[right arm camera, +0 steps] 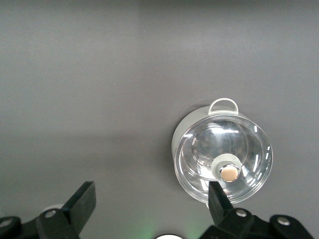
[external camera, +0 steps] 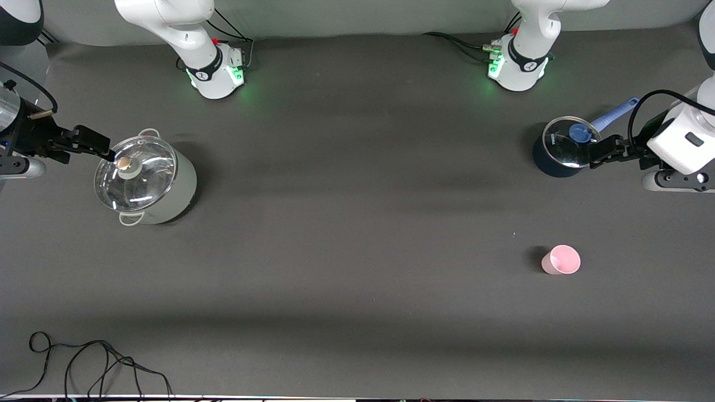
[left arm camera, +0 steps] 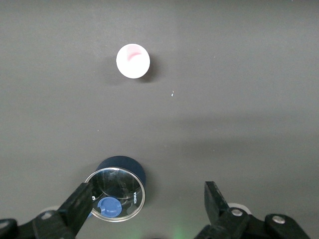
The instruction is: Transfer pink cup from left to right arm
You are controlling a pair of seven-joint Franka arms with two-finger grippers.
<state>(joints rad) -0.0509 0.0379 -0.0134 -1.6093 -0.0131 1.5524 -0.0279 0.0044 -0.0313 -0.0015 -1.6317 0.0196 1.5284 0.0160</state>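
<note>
The pink cup (external camera: 561,260) stands upright on the dark table, toward the left arm's end and nearer to the front camera than the dark blue pot. In the left wrist view the cup (left arm camera: 133,61) shows from above, mouth up, well apart from the fingers. My left gripper (external camera: 600,149) is open and empty, over the edge of the blue pot; its own view shows it (left arm camera: 149,191) with the jaws wide apart. My right gripper (external camera: 103,146) is open and empty, over the rim of the grey pot, and it also shows in its own view (right arm camera: 152,191).
A dark blue pot (external camera: 561,148) with a glass lid and a blue handle (external camera: 614,114) stands at the left arm's end. A grey pot (external camera: 145,178) with a glass lid stands at the right arm's end. A black cable (external camera: 84,363) lies at the table's near edge.
</note>
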